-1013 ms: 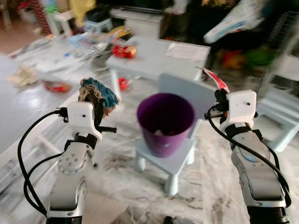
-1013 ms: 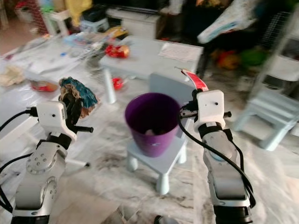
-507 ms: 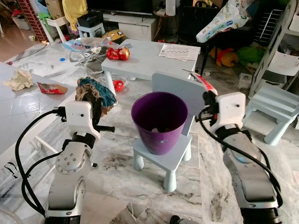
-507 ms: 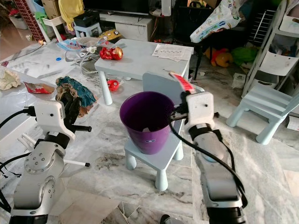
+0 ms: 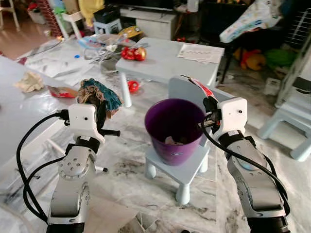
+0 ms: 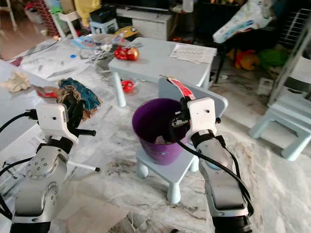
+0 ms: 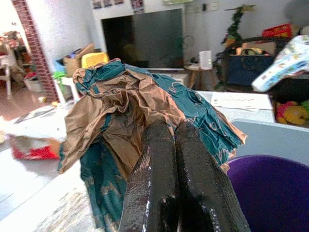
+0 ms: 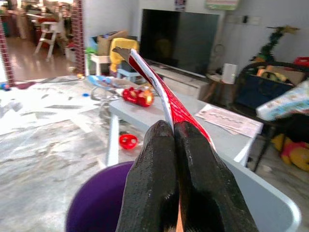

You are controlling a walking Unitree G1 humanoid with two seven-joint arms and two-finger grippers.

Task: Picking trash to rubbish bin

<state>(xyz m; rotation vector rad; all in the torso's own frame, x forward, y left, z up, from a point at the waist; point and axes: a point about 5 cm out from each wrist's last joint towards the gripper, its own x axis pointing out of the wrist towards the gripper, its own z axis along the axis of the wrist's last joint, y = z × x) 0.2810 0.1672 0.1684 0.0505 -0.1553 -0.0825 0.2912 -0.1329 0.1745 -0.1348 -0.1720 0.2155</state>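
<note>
A purple bin point(image 5: 171, 144) stands on a small light-blue chair point(image 5: 188, 171), with a few scraps at its bottom. My left gripper point(image 5: 103, 112) is shut on a crumpled teal and brown wrapper point(image 5: 99, 94) and is held up to the left of the bin, apart from it. In the left wrist view the wrapper point(image 7: 126, 102) bulges over the closed fingers point(image 7: 153, 159). My right gripper point(image 5: 209, 105) is shut on a thin red and white wrapper strip point(image 5: 196, 86) at the bin's right rim. The strip point(image 8: 160, 94) rises above the bin point(image 8: 94, 209).
Behind the bin is a low light-blue table point(image 5: 165, 62) with red packets point(image 5: 134, 52) and papers point(image 5: 200, 53). Crumpled paper point(image 5: 30, 81) and a red wrapper point(image 5: 61, 91) lie on the white table at left, and a red item point(image 5: 132, 86) lies on the floor. Another small chair point(image 5: 290, 122) stands at right.
The camera has shifted. My right gripper with the red strip has moved left, closer to the bin's rim. The left gripper still holds its wrapper in about the same place.
</note>
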